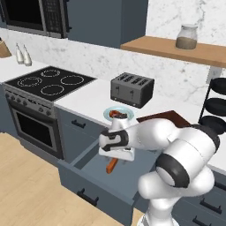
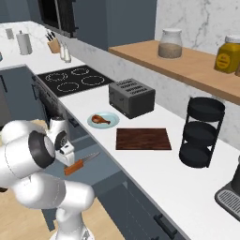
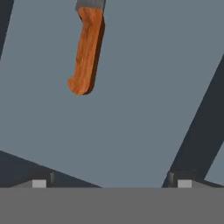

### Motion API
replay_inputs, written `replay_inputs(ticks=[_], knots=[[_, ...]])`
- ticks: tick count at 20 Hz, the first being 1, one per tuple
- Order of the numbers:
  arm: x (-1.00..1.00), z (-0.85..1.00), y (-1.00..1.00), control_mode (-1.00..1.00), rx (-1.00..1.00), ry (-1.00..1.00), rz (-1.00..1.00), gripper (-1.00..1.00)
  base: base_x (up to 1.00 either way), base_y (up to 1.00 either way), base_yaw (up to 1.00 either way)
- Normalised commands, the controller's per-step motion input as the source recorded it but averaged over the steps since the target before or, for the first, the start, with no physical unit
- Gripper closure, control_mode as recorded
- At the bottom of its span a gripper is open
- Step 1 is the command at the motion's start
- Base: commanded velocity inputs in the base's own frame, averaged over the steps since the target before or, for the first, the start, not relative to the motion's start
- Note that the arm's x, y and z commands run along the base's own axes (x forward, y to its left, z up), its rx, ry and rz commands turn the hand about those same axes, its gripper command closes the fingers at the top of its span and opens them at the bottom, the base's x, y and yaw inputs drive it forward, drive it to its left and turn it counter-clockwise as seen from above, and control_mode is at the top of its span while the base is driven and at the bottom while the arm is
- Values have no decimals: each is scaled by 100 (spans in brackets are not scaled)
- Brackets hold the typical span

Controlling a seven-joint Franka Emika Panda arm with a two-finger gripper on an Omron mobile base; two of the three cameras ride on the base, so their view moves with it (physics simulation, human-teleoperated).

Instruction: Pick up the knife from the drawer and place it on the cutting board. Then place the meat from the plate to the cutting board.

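The two-finger gripper (image 3: pixel 109 183) hangs over the pulled-out slate-blue drawer (image 1: pixel 88 183), fingers spread to their widest and holding nothing. Below and just ahead of the fingertips, the small knife with the orange-brown handle and grey blade (image 3: pixel 85 50) lies flat on the drawer floor, bare floor all round it and the drawer walls well apart from it. Beyond the drawer's back edge, on the white counter (image 2: pixel 187 187), the round pale blue-green plate (image 2: pixel 110 123) carries the glossy brown drumstick (image 2: pixel 100 119). Beside it lies the dark reddish-brown wooden cutting board (image 2: pixel 143 139), its top bare, near the counter's front edge. Behind them stands a dark grey toaster (image 2: pixel 131 97).
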Motion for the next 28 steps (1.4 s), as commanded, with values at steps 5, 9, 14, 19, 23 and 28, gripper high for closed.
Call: replay_inputs(ticks=[5,9,14,19,23,28], knots=[[16,-34,-10,-100,-6,2,-1,-100,0,0,0],[32,-19,-8,-100,-1,0,-1,-100,0,0,0],[36,-22,-4,-100,0,0,-2,-100,0,0,0],[29,-36,0,-100,-4,1,-1,-100,0,0,0],[32,-29,0,-100,-4,0,-1,-100,0,0,0],[30,-21,8,-100,-3,0,0,-100,0,0,0]])
